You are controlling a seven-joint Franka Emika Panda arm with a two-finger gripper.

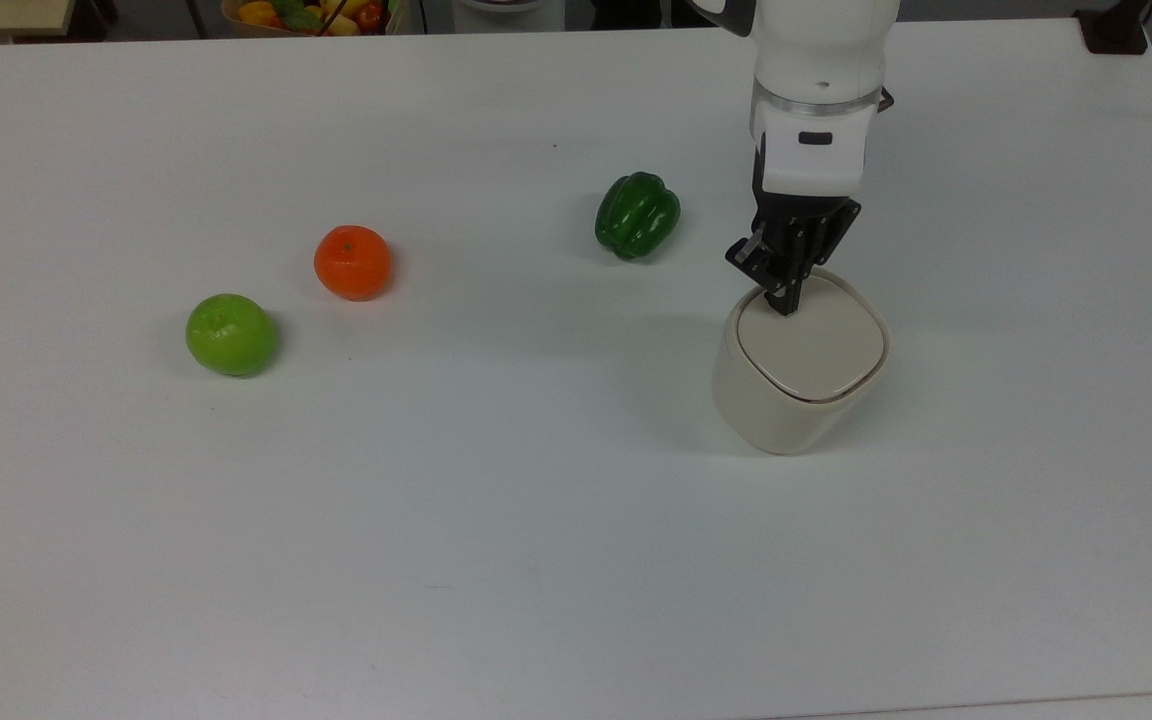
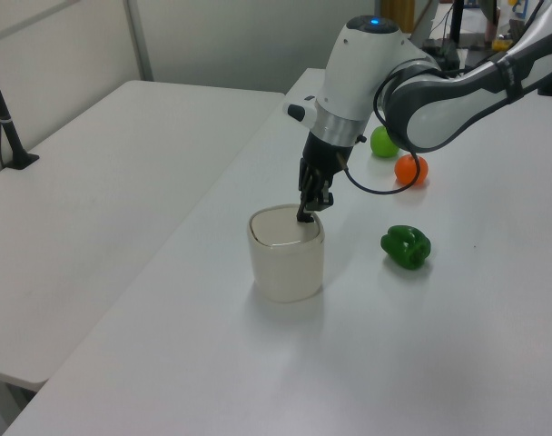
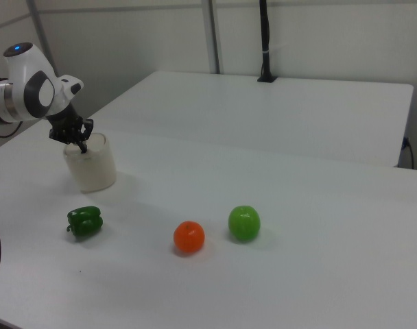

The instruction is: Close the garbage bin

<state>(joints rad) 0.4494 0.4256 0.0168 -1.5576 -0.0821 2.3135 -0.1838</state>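
The cream garbage bin [image 1: 786,385] [image 2: 285,259] [image 3: 92,168] stands upright on the white table, at the top view's right. Its flat lid [image 1: 816,345] lies level on the rim, with no gap showing. My gripper [image 1: 786,305] [image 2: 303,216] [image 3: 81,146] points down at a slight slant with its black fingers shut together. The fingertips rest on the lid's far edge in the top view, at the corner nearest the green pepper.
A green bell pepper [image 1: 636,214] [image 2: 405,247] lies a short way to the top view's left of the bin. Further left sit an orange [image 1: 352,261] and a green apple [image 1: 231,334]. A basket of fruit [image 1: 311,14] stands beyond the table's far edge.
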